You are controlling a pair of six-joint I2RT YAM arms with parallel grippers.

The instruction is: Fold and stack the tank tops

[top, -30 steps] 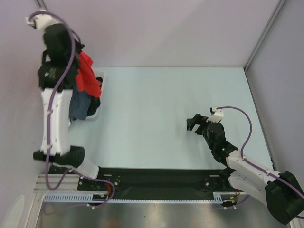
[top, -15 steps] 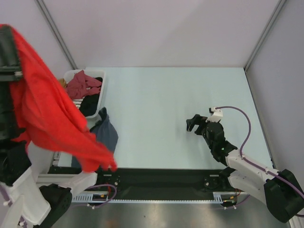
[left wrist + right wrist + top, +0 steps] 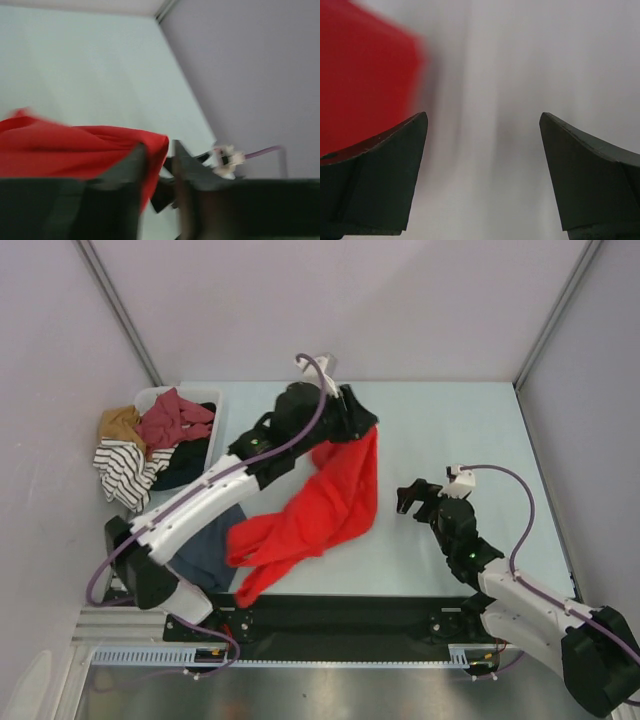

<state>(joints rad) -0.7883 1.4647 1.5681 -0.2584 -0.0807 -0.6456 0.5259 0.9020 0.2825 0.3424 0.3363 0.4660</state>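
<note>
The bright red tank top (image 3: 320, 505) trails from my left gripper (image 3: 362, 425) down across the table toward the near left. In the left wrist view, the red tank top (image 3: 75, 145) has its edge against one finger of the left gripper (image 3: 159, 145), whose jaws stand a little apart with a gap showing. The dark navy tank top (image 3: 205, 545) lies crumpled at the near left, partly under my left arm and the red cloth. My right gripper (image 3: 412, 498) is open and empty just right of the red top's edge. From the right wrist, the red tank top (image 3: 365, 65) shows left of the right gripper (image 3: 482, 120).
A white basket (image 3: 150, 397) stands at the far left with a maroon garment (image 3: 175, 418), a mustard one (image 3: 118, 420) and a striped one (image 3: 125, 465) spilling over its rim. A black strip (image 3: 340, 615) runs along the table's near edge.
The left arm has swung from high at the left down over the table's middle, carrying the red top with it. Its jaws have parted slightly. The right arm has barely moved.
</note>
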